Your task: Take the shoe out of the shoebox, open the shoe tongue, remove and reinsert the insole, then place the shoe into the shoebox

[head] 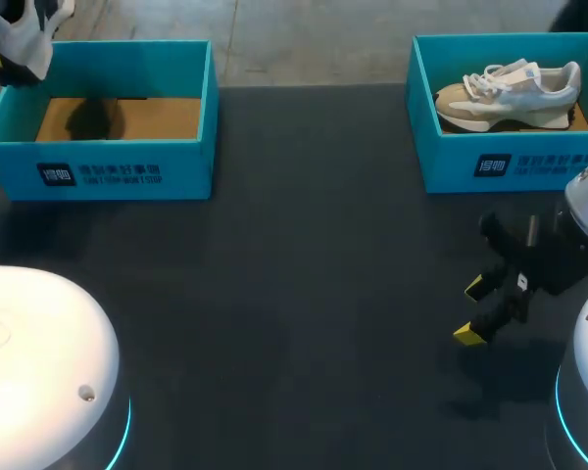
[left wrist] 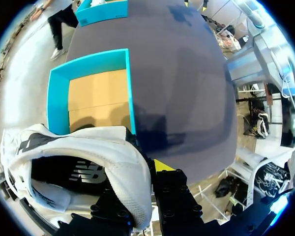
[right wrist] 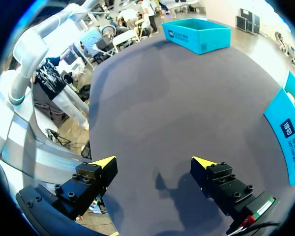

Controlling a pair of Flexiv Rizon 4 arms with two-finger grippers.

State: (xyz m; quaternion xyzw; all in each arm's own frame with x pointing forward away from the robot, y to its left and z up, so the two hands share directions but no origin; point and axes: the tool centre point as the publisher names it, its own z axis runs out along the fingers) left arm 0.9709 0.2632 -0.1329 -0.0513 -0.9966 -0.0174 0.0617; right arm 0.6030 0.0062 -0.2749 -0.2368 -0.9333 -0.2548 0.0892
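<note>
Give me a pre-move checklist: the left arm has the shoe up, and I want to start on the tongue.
1. Grip on white shoe: ok, left pincer clamps its heel.
2. Shoe out of left shoebox: ok, it is held above the box's far left corner, and only the cardboard floor shows inside.
3. Right pincer free to help: ok, open over the table, holding nothing.
4. Tongue and laces state: cannot tell, hidden in every view.
5. Beige shoe out of the way: ok, lying in right shoebox.
</note>
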